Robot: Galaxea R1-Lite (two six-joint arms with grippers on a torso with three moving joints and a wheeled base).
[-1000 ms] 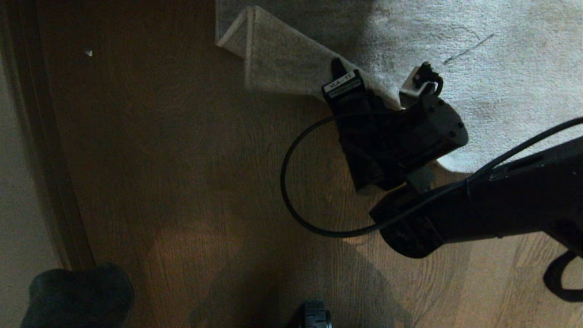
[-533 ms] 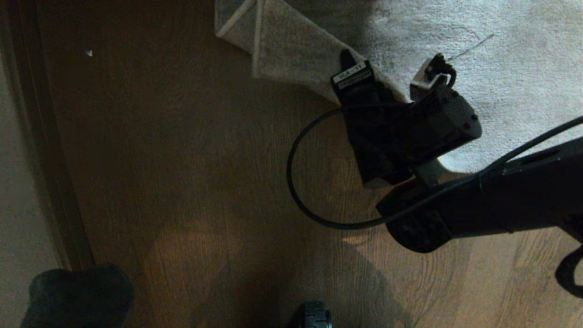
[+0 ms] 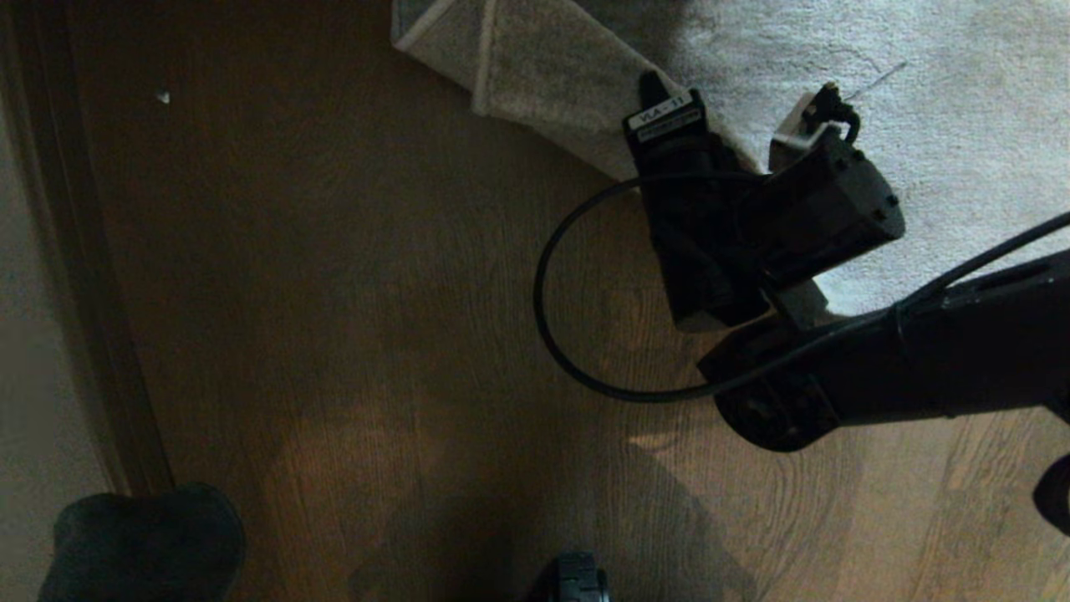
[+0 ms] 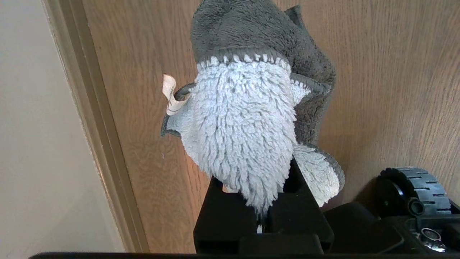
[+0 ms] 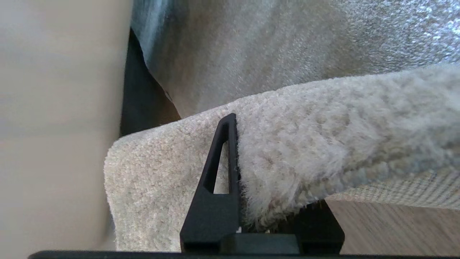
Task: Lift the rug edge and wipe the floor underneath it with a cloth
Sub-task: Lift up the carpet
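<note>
The pale plush rug [image 3: 919, 100] fills the far right of the head view. Its rug edge [image 3: 535, 75] is lifted and folded back, paler backing showing. My right gripper [image 3: 656, 96] is shut on that edge. In the right wrist view one black finger [image 5: 222, 162] presses the pile of the rug edge [image 5: 323, 144]; the other is hidden under it, with woven backing [image 5: 413, 190] above the floor [image 5: 395, 230]. The dark brown floor [image 3: 376, 293] lies bare beside the fold. My left gripper [image 4: 260, 201], parked high at the near left, is shut on the shaggy whitish cloth [image 4: 244, 126] with dark grey backing.
A skirting board and pale wall [image 3: 75, 251] run along the left. A small white speck [image 3: 163, 97] lies on the boards near it. The base's wheel [image 3: 581, 579] is at the near edge. A black cable [image 3: 543, 318] loops out from the right arm.
My right gripper has moved away from me and to the right with the rug edge, drawing the fold further back and baring more floor. The left arm has not moved.
</note>
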